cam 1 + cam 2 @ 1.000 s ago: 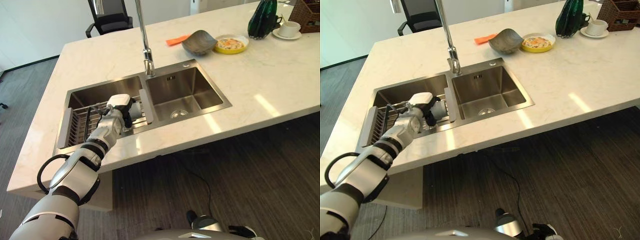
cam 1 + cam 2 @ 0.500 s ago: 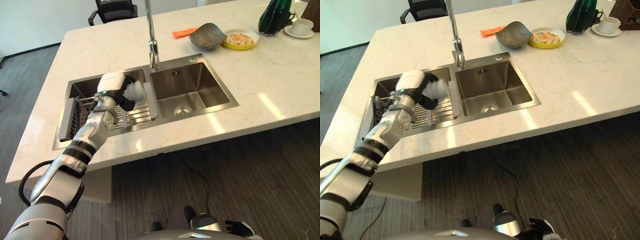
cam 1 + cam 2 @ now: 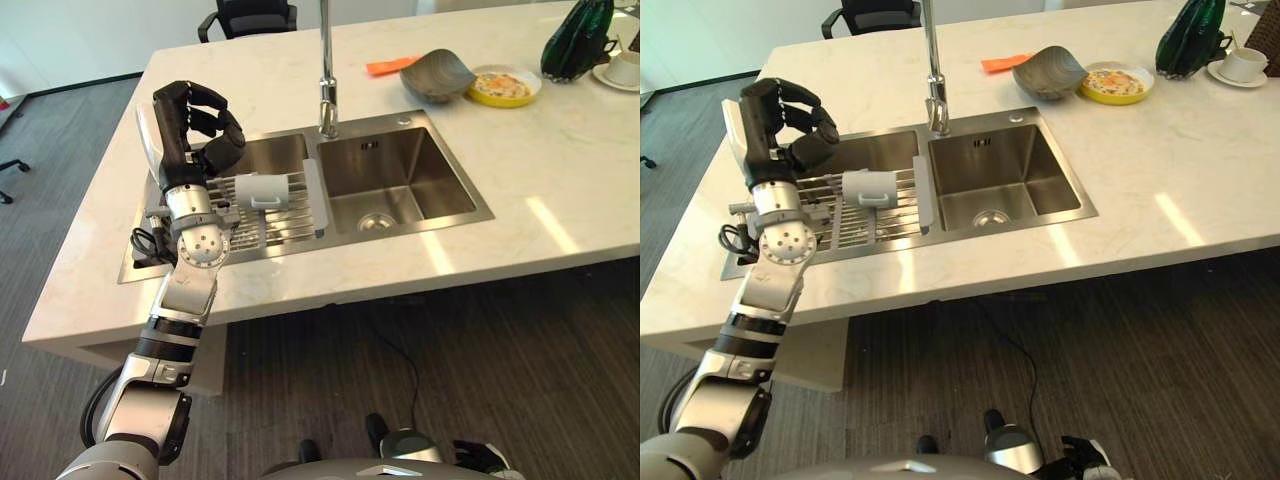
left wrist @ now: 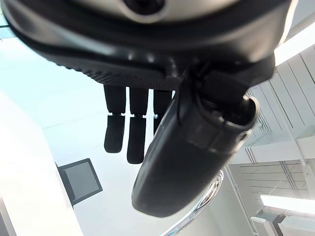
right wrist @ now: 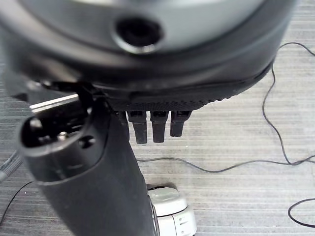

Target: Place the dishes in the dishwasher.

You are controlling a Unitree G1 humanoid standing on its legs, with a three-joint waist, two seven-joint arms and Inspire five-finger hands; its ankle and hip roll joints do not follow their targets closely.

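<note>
Raised off the rack, the left hand curls empty fingers above the white cup.

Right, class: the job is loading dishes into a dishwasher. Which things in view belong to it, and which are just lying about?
Belong to the job:
white mug on the sink rack
grey bowl
yellow plate
cup and saucer

Lying about:
orange cloth
green bottle
office chair

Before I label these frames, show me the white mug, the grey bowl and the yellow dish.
white mug [image 3: 258, 190]: left eye view, its side, lying on the sink rack.
grey bowl [image 3: 444, 74]: left eye view, its inner surface.
yellow dish [image 3: 1118, 84]: right eye view, its food-filled middle.
</note>
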